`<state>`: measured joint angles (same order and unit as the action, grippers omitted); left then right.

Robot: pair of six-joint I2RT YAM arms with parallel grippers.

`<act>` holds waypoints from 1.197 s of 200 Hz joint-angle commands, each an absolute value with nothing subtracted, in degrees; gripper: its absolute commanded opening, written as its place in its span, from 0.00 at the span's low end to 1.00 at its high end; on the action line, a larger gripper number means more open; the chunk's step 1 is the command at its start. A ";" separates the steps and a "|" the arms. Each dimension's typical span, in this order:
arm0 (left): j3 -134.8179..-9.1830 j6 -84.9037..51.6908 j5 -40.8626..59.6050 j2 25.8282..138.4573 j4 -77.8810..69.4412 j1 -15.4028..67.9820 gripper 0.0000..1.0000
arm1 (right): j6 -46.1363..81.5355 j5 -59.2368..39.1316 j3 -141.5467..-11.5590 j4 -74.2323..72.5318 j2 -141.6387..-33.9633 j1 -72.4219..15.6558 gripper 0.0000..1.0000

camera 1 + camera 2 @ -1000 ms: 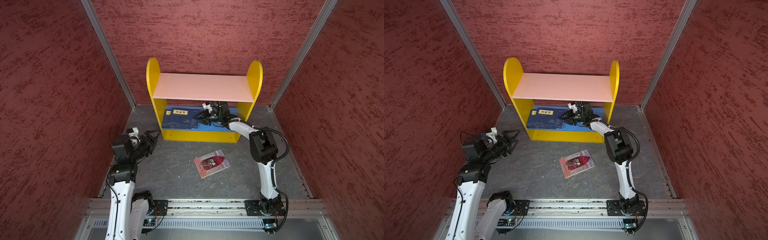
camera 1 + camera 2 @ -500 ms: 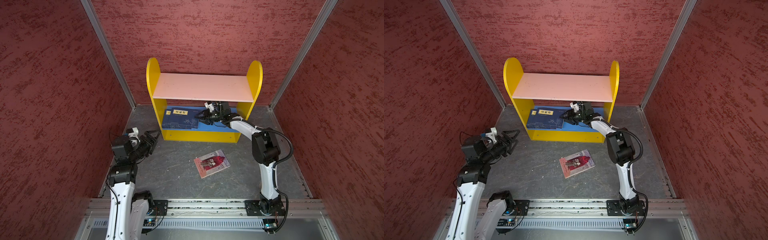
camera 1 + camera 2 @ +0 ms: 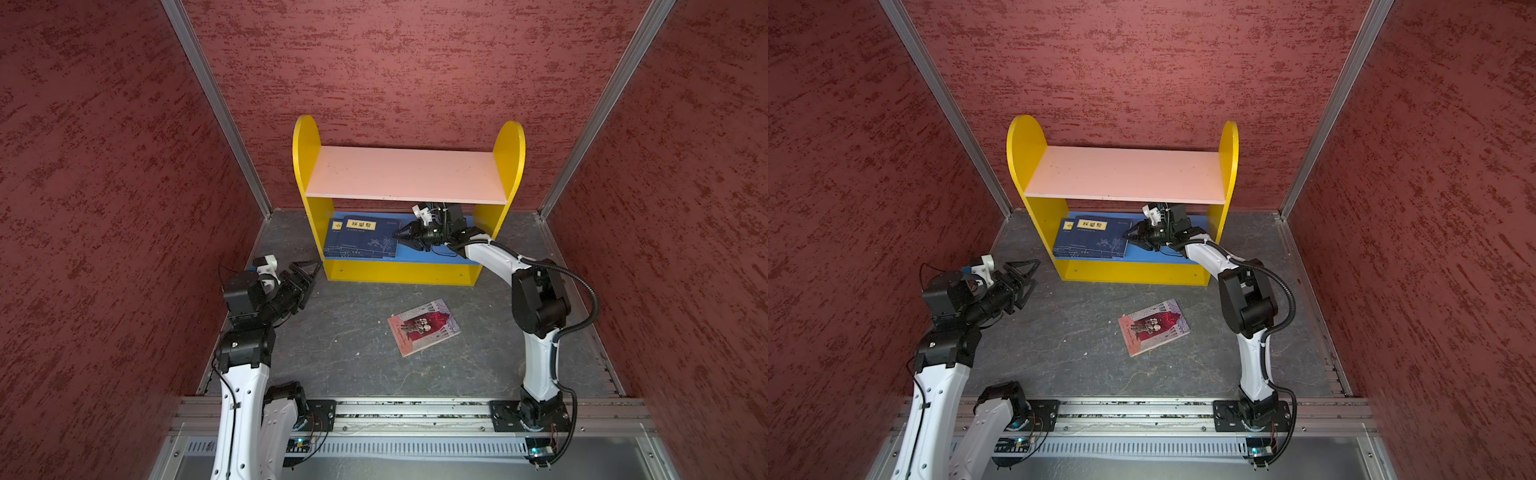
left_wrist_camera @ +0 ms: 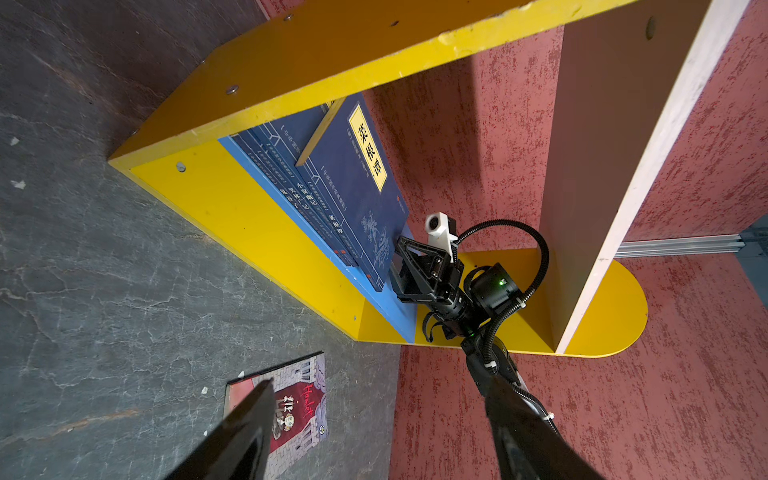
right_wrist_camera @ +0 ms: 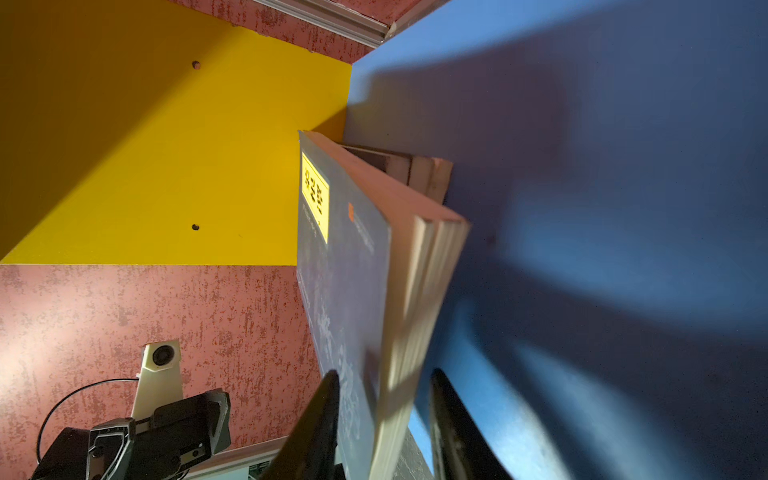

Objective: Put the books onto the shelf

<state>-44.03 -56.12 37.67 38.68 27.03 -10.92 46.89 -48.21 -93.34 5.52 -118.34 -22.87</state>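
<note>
Against the back wall (image 3: 415, 83), shelf (image 3: 407, 174); flat on its lower tier, stack of navy books (image 3: 365, 243); on the floor (image 3: 353, 332) in front, pink book (image 3: 424, 327); left gripper (image 3: 313, 274) spread wide, empty; right gripper (image 3: 398, 237) straddling the stack's corner, grip impossible to tell

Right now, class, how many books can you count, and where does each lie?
5. Four navy books lie stacked on the shelf's blue lower board; the pink Hamlet book lies flat on the floor in front. The stack could hide more.
</note>
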 commanded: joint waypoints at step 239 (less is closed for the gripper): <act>-43.59 -56.33 38.63 38.31 26.54 -10.45 0.80 | 48.16 -45.64 -96.37 4.48 -118.79 -24.96 0.03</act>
<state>-44.03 -56.14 38.63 38.68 27.03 -10.61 48.21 -47.03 -93.49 5.23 -117.58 -24.49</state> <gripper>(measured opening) 0.800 0.095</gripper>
